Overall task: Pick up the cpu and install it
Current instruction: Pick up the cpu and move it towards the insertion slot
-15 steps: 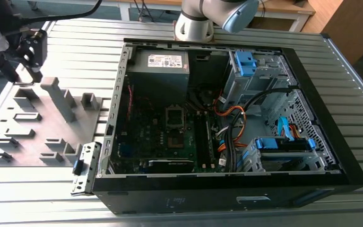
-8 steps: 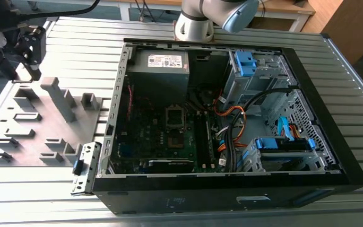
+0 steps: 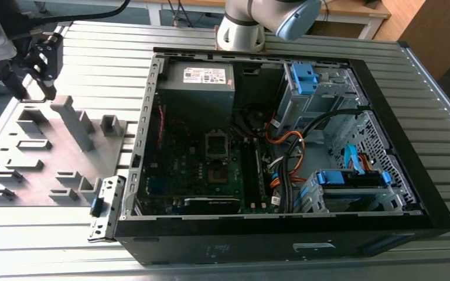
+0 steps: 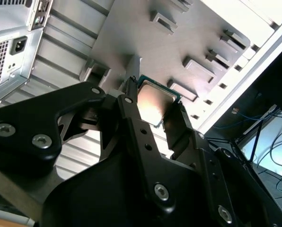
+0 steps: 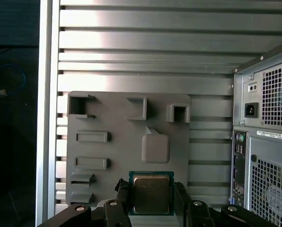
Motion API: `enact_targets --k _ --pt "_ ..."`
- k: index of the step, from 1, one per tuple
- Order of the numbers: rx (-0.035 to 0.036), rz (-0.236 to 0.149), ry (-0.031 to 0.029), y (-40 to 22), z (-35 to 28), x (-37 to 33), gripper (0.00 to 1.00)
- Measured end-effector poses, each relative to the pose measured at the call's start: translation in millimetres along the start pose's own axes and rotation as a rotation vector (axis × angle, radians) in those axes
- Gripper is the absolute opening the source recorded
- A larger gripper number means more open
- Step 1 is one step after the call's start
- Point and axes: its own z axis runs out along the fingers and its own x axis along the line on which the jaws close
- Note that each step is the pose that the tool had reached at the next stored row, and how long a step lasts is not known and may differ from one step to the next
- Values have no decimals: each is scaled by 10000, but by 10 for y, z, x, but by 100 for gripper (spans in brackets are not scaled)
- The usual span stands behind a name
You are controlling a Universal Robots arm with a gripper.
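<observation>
In both wrist views the cpu, a small square chip with a pale metal top and green rim, sits between my gripper's black fingers, which press on its two opposite edges. In the exterior view my gripper hangs at the far left, just above the back end of the grey fixture tray. The open computer case lies to the exterior view's right, with the motherboard's socket frame near its middle.
The grey power-supply box fills the case's back corner. Orange and black cables and blue-tabbed drive bays crowd the case's right side. Raised blocks stand on the tray. The arm's base is behind the case.
</observation>
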Motion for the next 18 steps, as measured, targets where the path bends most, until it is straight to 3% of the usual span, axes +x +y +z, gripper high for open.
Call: enact_targets --k 6,18 --pt "0 -1 5 -4 -2 -177 47" --pt "-1 0 77 -26 -6 -645 47"
